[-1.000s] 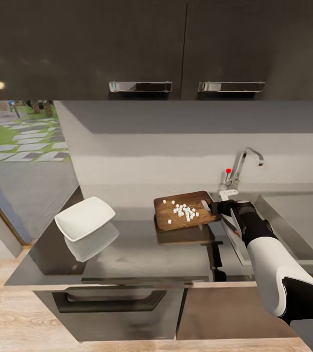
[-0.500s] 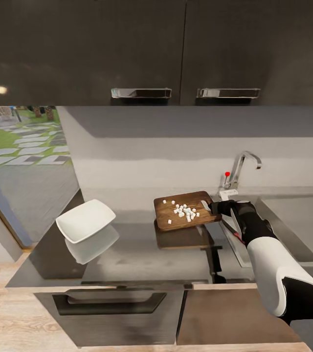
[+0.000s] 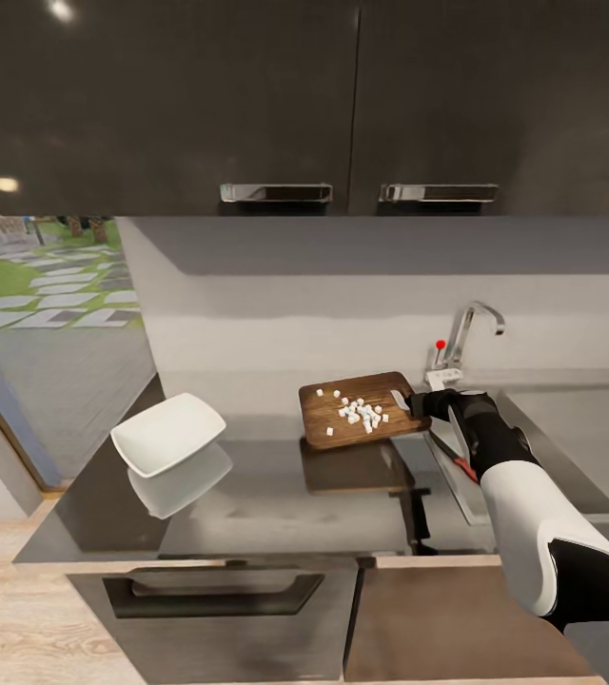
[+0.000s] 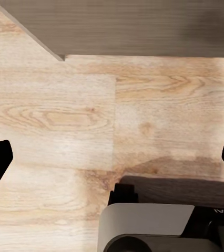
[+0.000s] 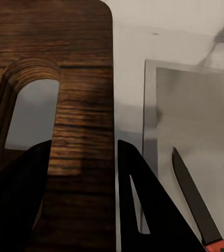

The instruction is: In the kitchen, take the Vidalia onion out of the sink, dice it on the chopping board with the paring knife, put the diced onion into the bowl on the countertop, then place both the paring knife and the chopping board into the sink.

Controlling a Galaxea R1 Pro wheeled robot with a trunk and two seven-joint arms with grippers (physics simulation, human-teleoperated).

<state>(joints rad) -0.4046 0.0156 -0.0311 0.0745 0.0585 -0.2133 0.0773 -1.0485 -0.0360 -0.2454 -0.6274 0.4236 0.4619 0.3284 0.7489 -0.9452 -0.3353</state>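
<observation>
Board (image 3: pixel 363 410), held at its handle end by the right gripper (image 3: pixel 417 403), hangs lifted above the tabletop (image 3: pixel 276 495), its reflection lying clear beneath it, with the white onion dice (image 3: pixel 363 413) still heaped on top. Over the last second the board, dice and arm have hardly shifted in the picture; what has slid down is the room around them, so the body has moved up, and the board with it. The bowl (image 3: pixel 167 434) stands well apart toward the left end, empty. To my eye the carry to the bowl is only beginning, and a level board matters most, since the dice lie loose.

From the right wrist, the gripper's dark fingers (image 5: pixel 143 205) close on the board (image 5: pixel 70 79) by its handle hole, one in the hole, the other outside the end edge, and the knife (image 5: pixel 196 205) shows beyond it in the sink (image 5: pixel 196 105), dark blade and red handle tip. The head view shows its red handle and part of the blade by the sink's left edge. The left gripper (image 4: pixel 112 163) is spread wide, empty, over wooden floor (image 4: pixel 64 115).
</observation>
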